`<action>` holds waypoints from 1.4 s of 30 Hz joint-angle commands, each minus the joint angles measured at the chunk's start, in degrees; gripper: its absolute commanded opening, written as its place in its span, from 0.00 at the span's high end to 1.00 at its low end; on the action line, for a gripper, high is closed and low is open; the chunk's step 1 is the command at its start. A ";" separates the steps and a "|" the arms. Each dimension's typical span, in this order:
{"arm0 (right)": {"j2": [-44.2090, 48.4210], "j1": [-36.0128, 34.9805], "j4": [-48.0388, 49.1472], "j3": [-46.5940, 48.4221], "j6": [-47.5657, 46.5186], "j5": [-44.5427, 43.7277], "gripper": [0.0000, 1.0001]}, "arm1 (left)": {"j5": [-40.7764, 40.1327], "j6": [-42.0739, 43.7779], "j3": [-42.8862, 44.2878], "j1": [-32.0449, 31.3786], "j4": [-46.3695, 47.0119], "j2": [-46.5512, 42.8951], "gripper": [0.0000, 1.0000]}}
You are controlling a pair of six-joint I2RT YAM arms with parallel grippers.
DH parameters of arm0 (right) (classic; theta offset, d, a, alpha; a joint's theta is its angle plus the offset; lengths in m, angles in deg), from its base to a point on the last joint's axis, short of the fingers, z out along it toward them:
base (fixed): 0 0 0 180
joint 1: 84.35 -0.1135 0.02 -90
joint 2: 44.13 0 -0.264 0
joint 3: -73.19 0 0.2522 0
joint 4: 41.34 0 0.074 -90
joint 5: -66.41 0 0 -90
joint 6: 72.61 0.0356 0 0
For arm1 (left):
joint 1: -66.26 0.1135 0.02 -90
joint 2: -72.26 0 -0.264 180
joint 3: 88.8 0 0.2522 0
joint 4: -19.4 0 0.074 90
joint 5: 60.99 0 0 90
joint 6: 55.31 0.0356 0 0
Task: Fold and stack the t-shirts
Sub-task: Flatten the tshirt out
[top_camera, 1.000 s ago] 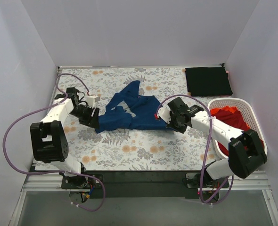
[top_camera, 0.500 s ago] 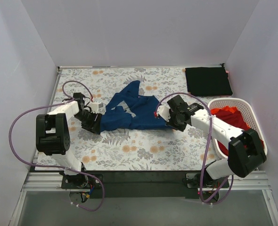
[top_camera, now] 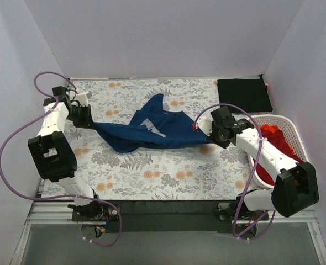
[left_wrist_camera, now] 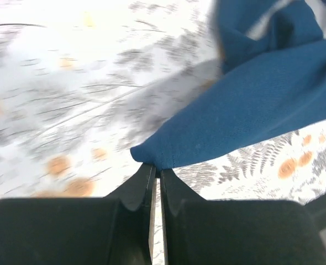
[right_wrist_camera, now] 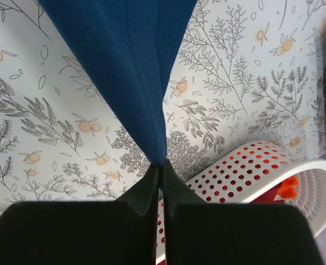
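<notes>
A navy blue t-shirt (top_camera: 157,130) hangs stretched between both arms over the middle of the floral table cover (top_camera: 152,171). My left gripper (top_camera: 92,122) is shut on its left corner, and in the left wrist view the cloth (left_wrist_camera: 251,105) runs from the pinched tips (left_wrist_camera: 157,169). My right gripper (top_camera: 206,137) is shut on the right corner; the blue cloth (right_wrist_camera: 130,61) rises from the tips (right_wrist_camera: 163,164). A folded black t-shirt (top_camera: 243,95) lies at the back right. Red t-shirts (top_camera: 273,138) fill the white basket (top_camera: 295,130).
The white slotted basket stands at the right edge, close under my right arm, its rim (right_wrist_camera: 295,165) showing in the right wrist view. Purple cables loop beside both arms. Grey walls close in the table on three sides.
My left gripper has closed on the shirt's left corner and pulled it up and to the left. The right gripper moved slightly right, so the shirt is drawn out between them.
</notes>
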 commanded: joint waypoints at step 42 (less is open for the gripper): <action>7.85 6.36 11.10 46.88 -1.01 -13.12 0.99 | 4.56 -9.92 14.72 9.84 13.98 -31.73 1.00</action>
